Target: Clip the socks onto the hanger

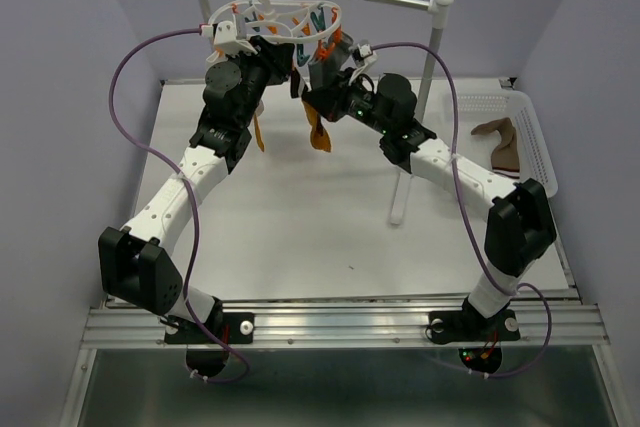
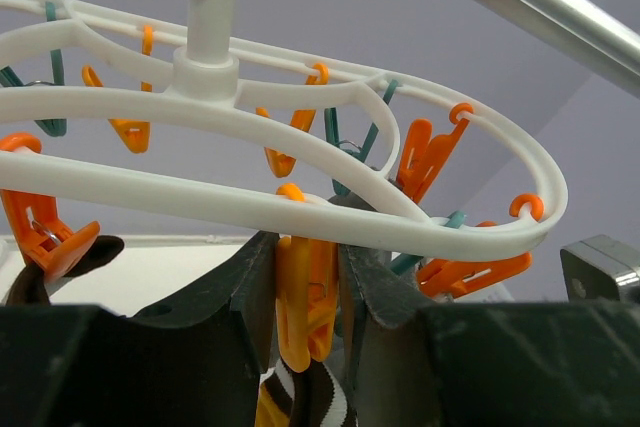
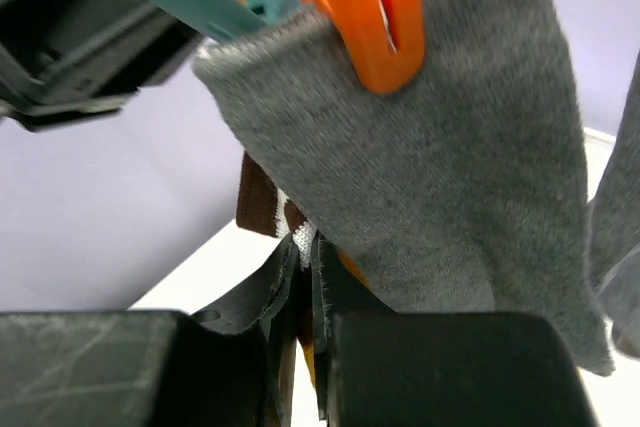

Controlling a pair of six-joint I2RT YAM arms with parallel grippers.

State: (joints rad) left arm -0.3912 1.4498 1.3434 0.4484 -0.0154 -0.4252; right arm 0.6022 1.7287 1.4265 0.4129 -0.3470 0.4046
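Both arms reach fwd from their bases and bend up at the elbows. L arm [image 1: 190, 177] and R arm [image 1: 470, 182] lean inward, wrists raised high over the counter, tips nearly meeting. L claw [image 1: 285, 55] is roughly level, part-closed, fingers [image 2: 250, 287] pressing either side of an orange clip [image 2: 305, 297]. R claw [image 1: 318, 72], just beside L claw, is pinched tight on a striped sock [image 3: 262, 202] between its tips.
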